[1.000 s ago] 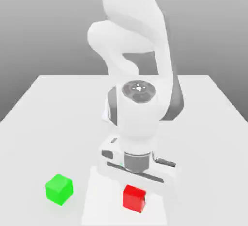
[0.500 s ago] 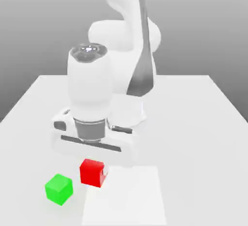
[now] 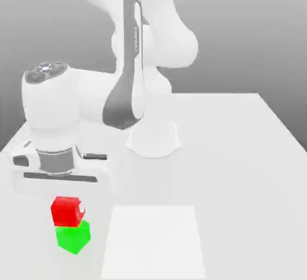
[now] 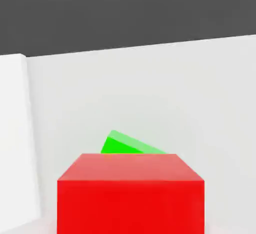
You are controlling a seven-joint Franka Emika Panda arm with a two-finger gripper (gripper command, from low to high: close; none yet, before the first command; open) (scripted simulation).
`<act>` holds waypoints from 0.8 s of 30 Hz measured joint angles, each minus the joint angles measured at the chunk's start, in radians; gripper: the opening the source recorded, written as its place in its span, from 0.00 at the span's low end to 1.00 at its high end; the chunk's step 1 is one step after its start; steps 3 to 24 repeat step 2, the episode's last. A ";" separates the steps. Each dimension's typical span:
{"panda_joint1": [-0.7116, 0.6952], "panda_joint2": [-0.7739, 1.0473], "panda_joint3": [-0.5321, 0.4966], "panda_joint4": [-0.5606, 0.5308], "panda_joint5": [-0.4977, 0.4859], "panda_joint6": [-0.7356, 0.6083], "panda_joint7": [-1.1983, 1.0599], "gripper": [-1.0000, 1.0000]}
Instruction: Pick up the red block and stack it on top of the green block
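The white table (image 3: 240, 153) carried a paler square panel (image 3: 154, 241) beside the blocks. The gripper (image 3: 67, 204) hung directly over the red block (image 3: 67, 211); its finger spacing could not be determined. The red block was held above the green block (image 3: 73, 237), slightly skewed.

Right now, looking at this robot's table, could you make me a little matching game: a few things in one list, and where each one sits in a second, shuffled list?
Things:
1. red block
2. green block
3. gripper
4. table

Places:
A. right above the red block
B. lowest cube, sitting on the table
C. held above the green block
D. underneath everything, pale and flat

Pairs: 1-C, 2-B, 3-A, 4-D
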 joint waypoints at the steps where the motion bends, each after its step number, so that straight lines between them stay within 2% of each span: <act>1: 0.000 0.000 0.000 0.000 0.000 0.000 0.000 1.00; 24: 0.000 0.000 0.000 0.000 0.000 0.000 0.000 1.00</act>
